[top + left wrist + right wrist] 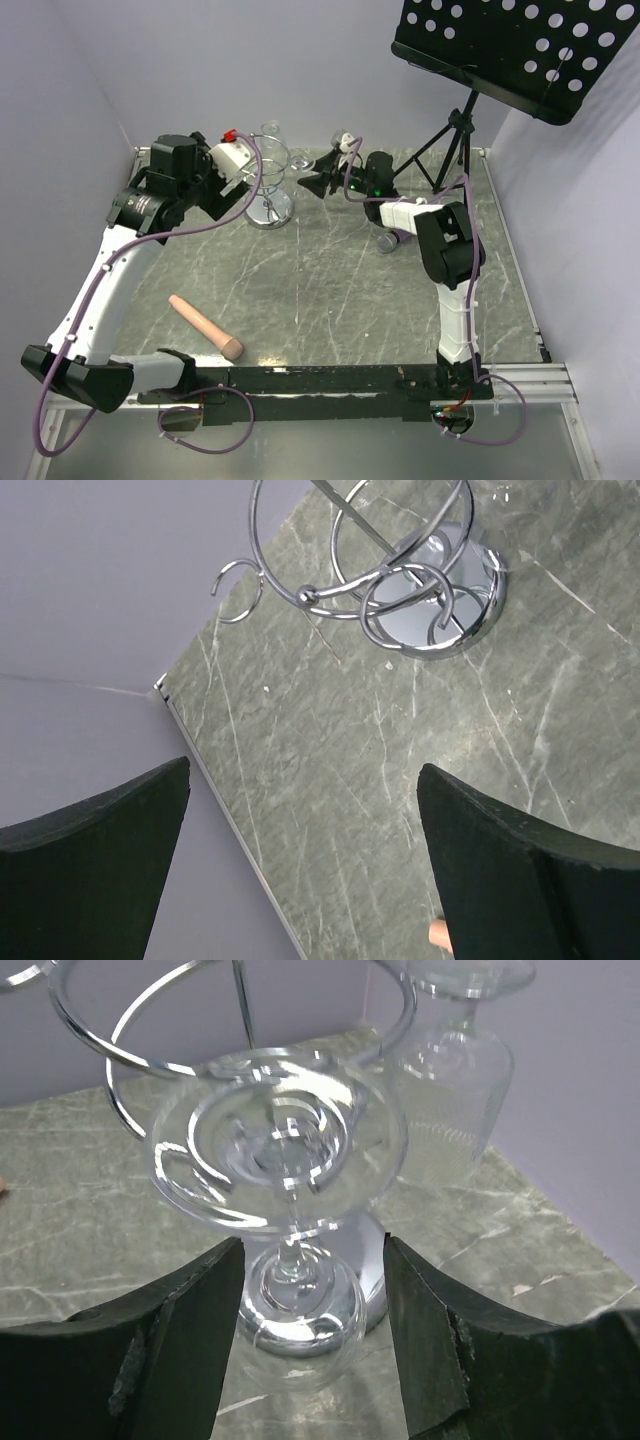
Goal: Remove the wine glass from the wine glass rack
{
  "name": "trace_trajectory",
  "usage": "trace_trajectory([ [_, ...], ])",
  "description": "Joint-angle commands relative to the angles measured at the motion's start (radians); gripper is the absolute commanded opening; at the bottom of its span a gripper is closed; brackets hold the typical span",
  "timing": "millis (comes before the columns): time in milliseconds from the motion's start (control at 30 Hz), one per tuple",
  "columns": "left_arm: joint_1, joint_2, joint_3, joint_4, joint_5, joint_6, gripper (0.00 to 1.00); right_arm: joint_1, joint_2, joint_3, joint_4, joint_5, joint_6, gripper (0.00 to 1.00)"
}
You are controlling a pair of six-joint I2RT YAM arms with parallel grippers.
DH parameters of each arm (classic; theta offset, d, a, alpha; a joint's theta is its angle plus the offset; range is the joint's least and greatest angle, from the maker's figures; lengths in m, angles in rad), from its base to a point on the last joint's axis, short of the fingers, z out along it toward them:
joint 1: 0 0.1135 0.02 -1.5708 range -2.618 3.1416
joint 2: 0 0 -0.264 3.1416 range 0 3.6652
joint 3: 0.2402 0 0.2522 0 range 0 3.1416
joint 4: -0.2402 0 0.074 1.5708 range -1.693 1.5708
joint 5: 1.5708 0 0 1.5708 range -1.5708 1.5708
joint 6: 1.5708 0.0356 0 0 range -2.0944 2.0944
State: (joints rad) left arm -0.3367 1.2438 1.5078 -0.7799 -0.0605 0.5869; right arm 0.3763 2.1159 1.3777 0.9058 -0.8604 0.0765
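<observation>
- The wine glass hangs foot-up, bowl down, from the top ring of the wine glass rack. It has not been removed.
- Right gripper: fingers apart, one on either side of the stem and bowl. No contact is evident, so no grasp is made.
- A second glass hangs from the ring further back.
- Left gripper: fingers apart, empty, near the rack.
- The rack base rests on the table.
- Judged remaining: close on the glass, clear the foot from its loop, withdraw.

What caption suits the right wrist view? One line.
Open right gripper straddles an inverted wine glass hanging on the rack.
</observation>
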Motion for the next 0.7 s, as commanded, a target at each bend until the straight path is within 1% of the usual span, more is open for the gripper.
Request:
trace_trajectory([
  [0, -0.016, -0.021, 0.017, -0.009, -0.039, 0.011, 1.0, 0.012, 0.027, 0.035, 0.05, -0.028, 0.011, 0.64],
  [467, -0.073, -0.03, -0.003, -0.03, -0.079, 0.013, 1.0, 0.035, 0.062, 0.066, 0.032, 0.0, 0.002, 0.59],
  [667, -0.087, -0.037, -0.011, -0.027, -0.091, 0.013, 1.0, 0.035, 0.085, 0.103, -0.005, 0.029, 0.016, 0.55],
])
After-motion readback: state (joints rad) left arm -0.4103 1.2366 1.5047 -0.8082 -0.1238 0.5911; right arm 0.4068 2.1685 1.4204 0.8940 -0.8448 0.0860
